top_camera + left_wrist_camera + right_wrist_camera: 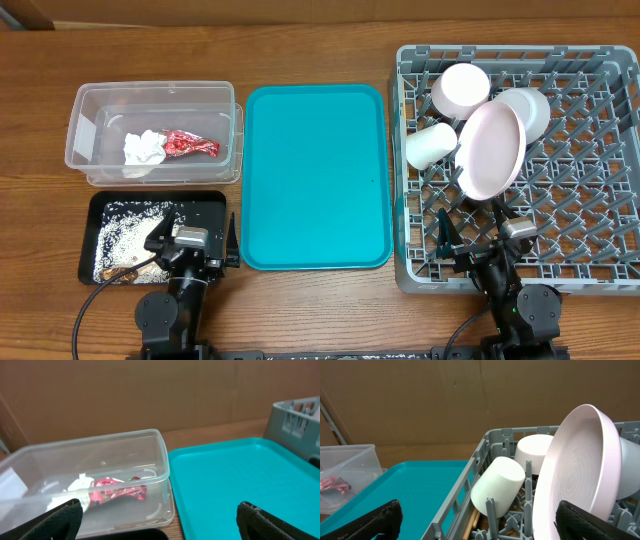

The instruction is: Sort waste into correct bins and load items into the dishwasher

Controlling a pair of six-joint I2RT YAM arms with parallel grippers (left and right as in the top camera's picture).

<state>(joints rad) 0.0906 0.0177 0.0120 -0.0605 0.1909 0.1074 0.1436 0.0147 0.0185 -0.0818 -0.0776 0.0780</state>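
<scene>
Grey plastic fills the overhead view at 3 o'clock: the square grey pegged dish rack (pixel 600 270) holds, toward its 11 o'clock corner, a round pale pink plate (pixel 490 150) stood on edge, one small white bowl (pixel 461 88), a second bowl (pixel 525 108) and a small white cylindrical cup (pixel 430 145). At 10 o'clock the clear rectangular plastic tub (pixel 85 130) contains the crumpled white paper napkin (pixel 143 150) and the crumpled shiny red wrapper (pixel 190 145). At 8 o'clock the shallow black tray (pixel 205 205) carries loose white grains (pixel 125 240) and a brown scrap (pixel 125 270), and the flat teal tray (pixel 315 180) lies between. The left gripper (pixel 197 235) hangs over the black tray's right edge and the right gripper (pixel 480 235) over the rack's near edge. Both have their jaws spread wide and hold nothing. The left wrist view shows the wrapper touching the napkin inside the tub at 9 o'clock, with the teal tray at 3. The right wrist view shows the cup lying on its side by the rack wall, the plate leaning at 3 o'clock and a bowl behind at 12. The dishes look stiff, smooth and probably slippery, perhaps chippable, and are best pinched at a rim. The wrapper and napkin look featherlight and crushable, so any fold would serve. The grains seem too loose to pinch.
</scene>
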